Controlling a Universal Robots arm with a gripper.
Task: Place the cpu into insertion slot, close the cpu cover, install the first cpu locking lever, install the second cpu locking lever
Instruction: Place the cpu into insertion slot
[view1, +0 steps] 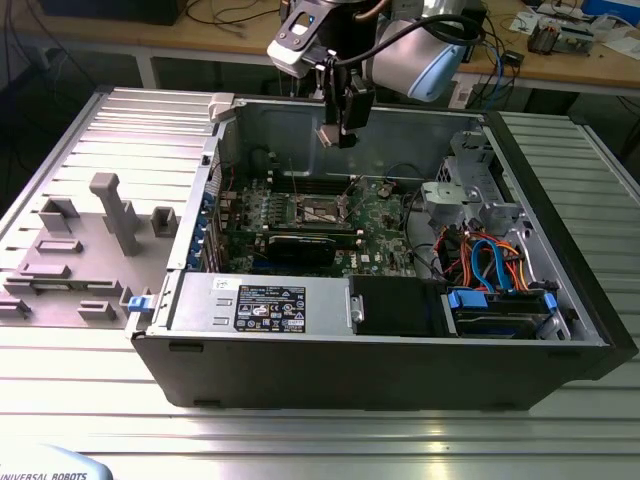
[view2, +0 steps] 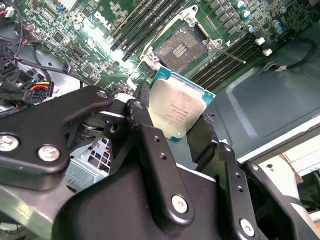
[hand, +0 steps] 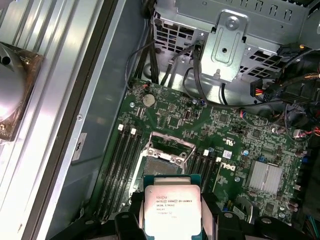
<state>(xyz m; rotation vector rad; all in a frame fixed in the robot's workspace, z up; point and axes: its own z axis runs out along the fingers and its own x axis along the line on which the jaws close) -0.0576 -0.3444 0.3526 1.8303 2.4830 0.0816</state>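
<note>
The cpu (view2: 176, 111) is a flat silvery square with a green edge, and my gripper (view2: 172, 119) is shut on it by two opposite sides. In the exterior view my gripper (view1: 335, 132) hangs with the cpu (view1: 326, 136) above the open computer case, well over the green motherboard (view1: 380, 225). The insertion slot (view1: 322, 210) lies below it, bare, with a dark centre (view2: 180, 49). In the first wrist view the cpu (hand: 171, 206) is just short of the insertion slot (hand: 165, 162). The silvery cpu cover (hand: 172, 141) appears lifted off the slot. A thin lever rod (view2: 229, 53) sticks out beside it.
Long black memory slots (hand: 125, 165) flank the slot. A black card (view1: 300, 246), the power supply (view1: 265, 300), a drive cage (view1: 470, 185) and coloured cables (view1: 490, 260) stand inside the case. A grey fixture with blocks (view1: 110, 215) lies at the exterior view's left.
</note>
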